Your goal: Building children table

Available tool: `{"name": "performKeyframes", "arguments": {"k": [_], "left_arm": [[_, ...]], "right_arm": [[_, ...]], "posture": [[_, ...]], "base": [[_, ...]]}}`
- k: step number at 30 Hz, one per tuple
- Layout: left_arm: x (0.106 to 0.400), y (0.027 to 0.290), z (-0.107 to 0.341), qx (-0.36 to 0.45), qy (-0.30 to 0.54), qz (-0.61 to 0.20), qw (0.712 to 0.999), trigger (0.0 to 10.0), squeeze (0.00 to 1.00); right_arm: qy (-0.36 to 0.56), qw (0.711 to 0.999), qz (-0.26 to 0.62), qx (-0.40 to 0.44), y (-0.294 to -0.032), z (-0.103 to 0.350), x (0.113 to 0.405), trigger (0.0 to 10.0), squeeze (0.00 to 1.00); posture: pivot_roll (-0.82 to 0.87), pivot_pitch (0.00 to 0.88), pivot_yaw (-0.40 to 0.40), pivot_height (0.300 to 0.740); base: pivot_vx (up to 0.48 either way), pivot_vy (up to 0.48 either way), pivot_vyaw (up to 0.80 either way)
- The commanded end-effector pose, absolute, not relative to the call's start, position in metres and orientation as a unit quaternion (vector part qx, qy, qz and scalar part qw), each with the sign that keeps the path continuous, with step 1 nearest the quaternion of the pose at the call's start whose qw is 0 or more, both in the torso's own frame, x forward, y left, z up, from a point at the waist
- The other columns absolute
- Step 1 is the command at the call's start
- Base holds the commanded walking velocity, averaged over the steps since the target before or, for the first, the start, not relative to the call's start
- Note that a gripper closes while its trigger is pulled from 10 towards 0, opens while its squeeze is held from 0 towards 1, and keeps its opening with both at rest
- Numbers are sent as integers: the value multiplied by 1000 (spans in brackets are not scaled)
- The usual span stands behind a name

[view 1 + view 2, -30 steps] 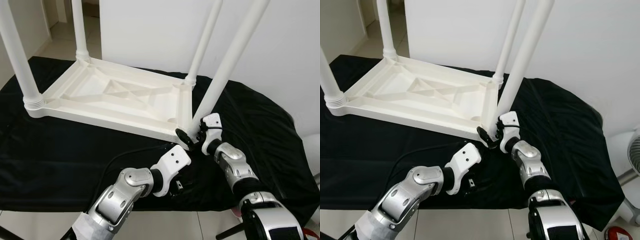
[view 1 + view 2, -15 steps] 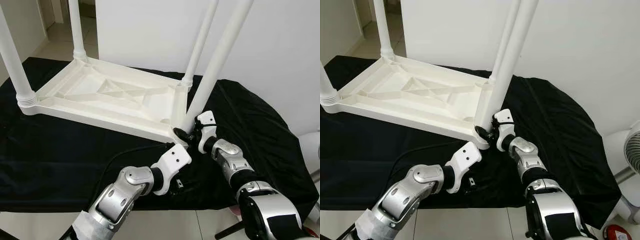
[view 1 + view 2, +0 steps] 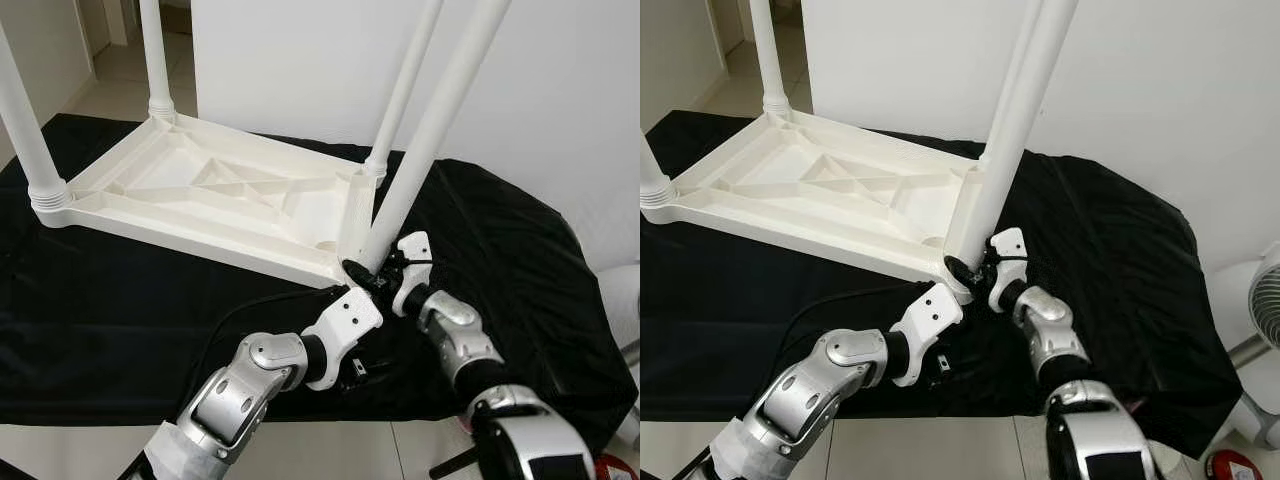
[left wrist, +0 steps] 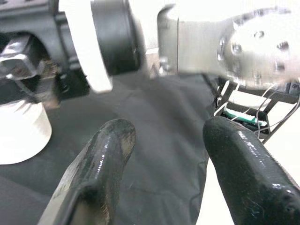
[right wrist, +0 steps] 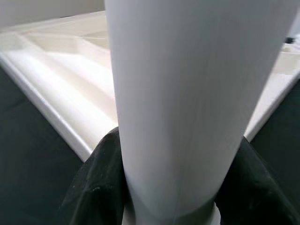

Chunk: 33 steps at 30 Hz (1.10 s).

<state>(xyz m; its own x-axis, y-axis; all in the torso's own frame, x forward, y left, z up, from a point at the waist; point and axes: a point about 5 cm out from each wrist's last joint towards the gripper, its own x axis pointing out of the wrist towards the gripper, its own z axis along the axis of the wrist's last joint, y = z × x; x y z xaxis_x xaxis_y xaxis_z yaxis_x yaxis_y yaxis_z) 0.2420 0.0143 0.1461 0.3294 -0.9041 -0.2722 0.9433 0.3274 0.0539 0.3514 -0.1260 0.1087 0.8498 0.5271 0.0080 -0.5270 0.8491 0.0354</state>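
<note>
Right claw (image 3: 368,272) grips the fourth leg (image 3: 430,130) at the near corner socket of the overturned children's table (image 3: 230,195) on a black cloth; three legs stand seated. Left claw (image 4: 164,154) hangs open nearby.

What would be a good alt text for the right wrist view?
A thick white table leg rises close to the camera, gripped near its base between the right hand's two black fingers. Behind it lie the upturned white tabletop and black cloth.
</note>
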Motion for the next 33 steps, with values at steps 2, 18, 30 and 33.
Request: {"name": "performKeyframes", "arguments": {"k": [2,18,30,33], "left_arm": [[241,11,145,97,101,-569,810,10000,0],[239,11,143,93,103,-565,813,10000,0],[240,12,143,90,105,-560,817,10000,0],[240,12,143,88,105,-560,817,10000,0]], "right_arm": [[43,979,196,22,-126,89,345,10000,0],[47,998,-47,12,-115,90,337,10000,0],[16,999,-51,0,-114,99,331,10000,1000],[11,999,-45,1,-114,100,330,10000,1000]], "posture": [[28,0,-147,740],[45,0,-168,740],[51,0,-175,740],[49,0,-177,740]], "base": [[0,0,0],[0,0,0],[0,0,0],[0,0,0]]}}
